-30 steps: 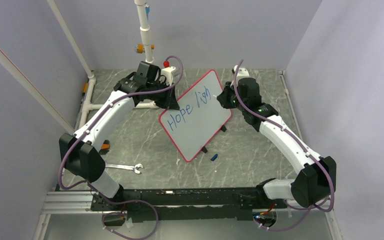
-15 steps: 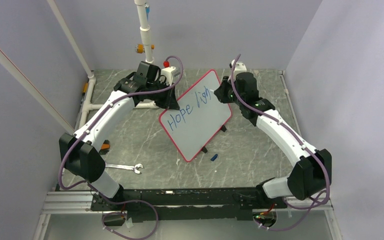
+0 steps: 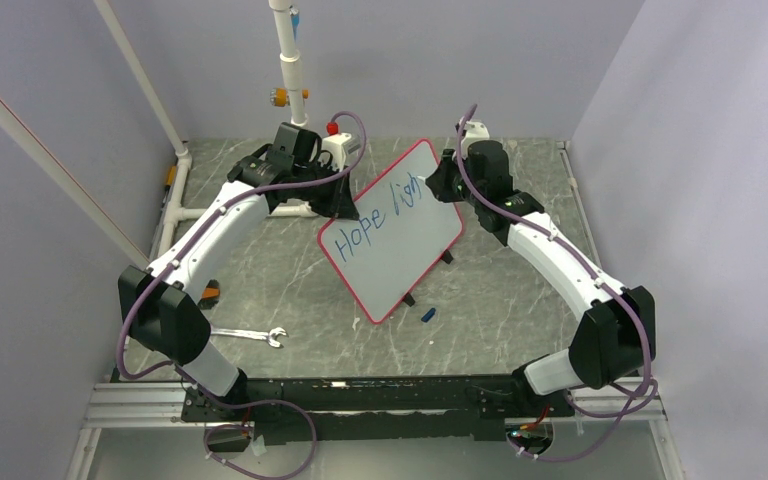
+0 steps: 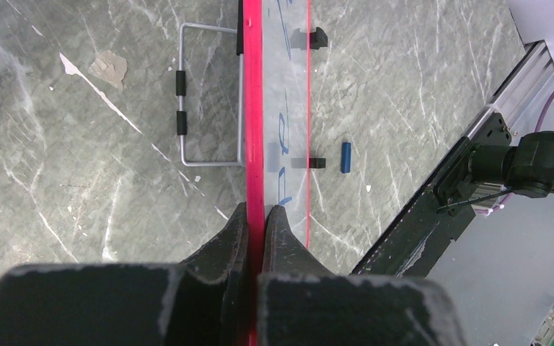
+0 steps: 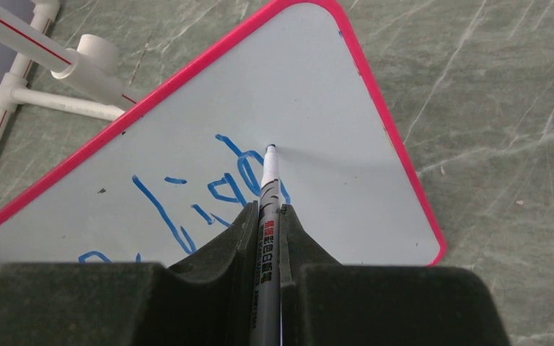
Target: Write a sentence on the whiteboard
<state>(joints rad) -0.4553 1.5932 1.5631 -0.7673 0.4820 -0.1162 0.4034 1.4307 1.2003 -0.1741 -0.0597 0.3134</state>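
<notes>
Whiteboard sits around the middle of the worktop, turned diagonally, one corner aimed at the far edge. It is tilted up, with its black-footed edge down on the right side. Left gripper: fingers pressed together on the board's red border, pinching its upper-left edge; the left wrist view shows the board edge-on between them, with a wire stand behind it. Right gripper: clamped on a marker, barrel running straight out between the fingers. The marker tip rests at the top of the last blue stroke, meeting its own shadow on the board. The sentence reads "Hope" and then "ligh", running towards the far corner. Blue cap lies on the worktop just off the board's near corner. Wrench lies near the near-left corner, well apart from the board.
</notes>
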